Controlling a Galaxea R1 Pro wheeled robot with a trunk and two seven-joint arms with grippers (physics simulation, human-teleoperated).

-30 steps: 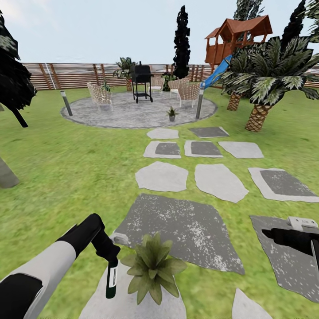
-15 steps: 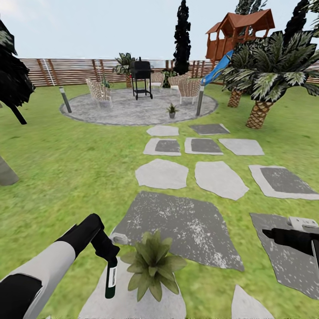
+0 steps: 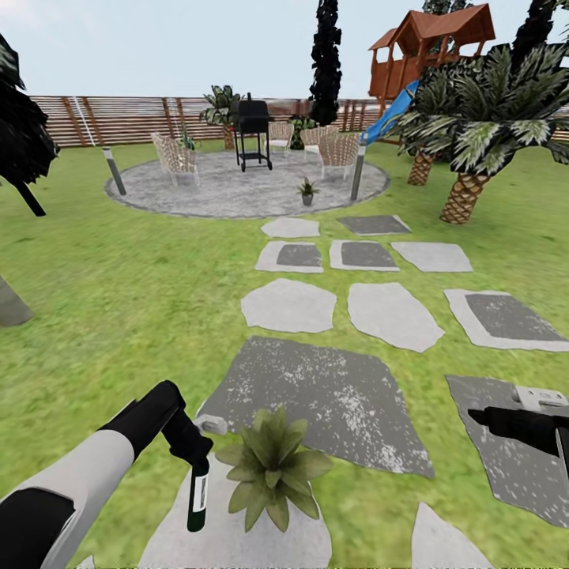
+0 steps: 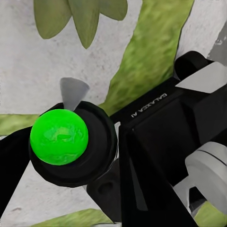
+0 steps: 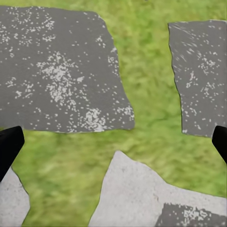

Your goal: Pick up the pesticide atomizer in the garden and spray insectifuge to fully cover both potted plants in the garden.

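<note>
My left gripper (image 3: 192, 452) is shut on the pesticide atomizer (image 3: 197, 496), a slim dark bottle with a white label that hangs downward over a pale stepping stone (image 3: 237, 545). Right beside it stands one potted plant (image 3: 273, 472), a rosette of pointed green leaves. The left wrist view shows the atomizer's round dark end (image 4: 97, 161) with a bright green ball (image 4: 59, 136) on it, and the plant's leaves (image 4: 85, 19) just beyond. The other potted plant (image 3: 307, 190) stands far off on the round patio (image 3: 221, 197). My right gripper (image 5: 113, 142) is open above grass and stones.
Grey stepping stones (image 3: 320, 403) run across the lawn (image 3: 118, 300) to the patio, which holds a black grill (image 3: 253, 130), wicker chairs (image 3: 178, 158) and two short posts (image 3: 357, 175). Palms (image 3: 474, 134) and a playhouse (image 3: 431, 55) stand at the right, before a slat fence (image 3: 118, 118).
The whole picture has shifted a little as the head camera moved. Both arms, the atomizer and the plants keep their places.
</note>
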